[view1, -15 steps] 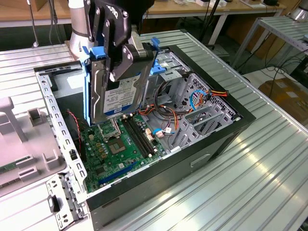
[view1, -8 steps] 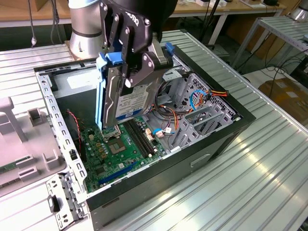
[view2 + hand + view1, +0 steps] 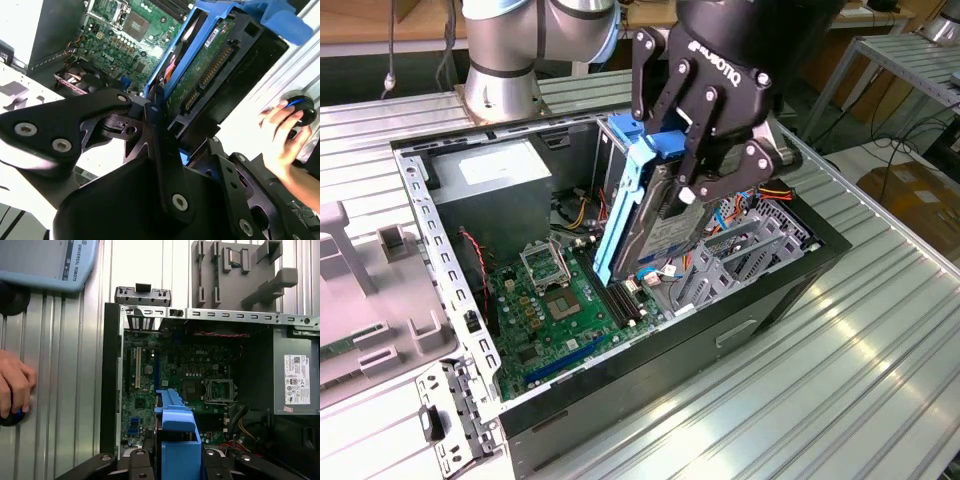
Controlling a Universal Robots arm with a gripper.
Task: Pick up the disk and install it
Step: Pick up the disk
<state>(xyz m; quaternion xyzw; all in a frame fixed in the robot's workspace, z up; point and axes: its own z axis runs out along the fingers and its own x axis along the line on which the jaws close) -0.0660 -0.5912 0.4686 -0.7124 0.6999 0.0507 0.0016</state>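
Observation:
My gripper point(image 3: 685, 170) is shut on the disk point(image 3: 665, 235), a silver drive with blue side rails. In the exterior view the disk hangs steeply tilted, almost on edge, inside the open computer case point(image 3: 790, 285), its lower end just above the motherboard point(image 3: 560, 310) and next to the grey metal drive cage point(image 3: 740, 250). In the second wrist view the disk's green circuit-board underside point(image 3: 210, 65) faces the camera, with a black finger point(image 3: 156, 135) pressed on its blue rail. The first wrist view looks down the disk's blue rail point(image 3: 175, 415) between the gripper point(image 3: 175, 460) fingers.
A grey power-supply box point(image 3: 490, 180) fills the case's far corner, with loose cables beside it. The grey plastic holder point(image 3: 360, 300) lies at the exterior view's left. A person's hand point(image 3: 282, 132) rests on a small round device outside the case; it is also seen in the first wrist view point(image 3: 15, 385).

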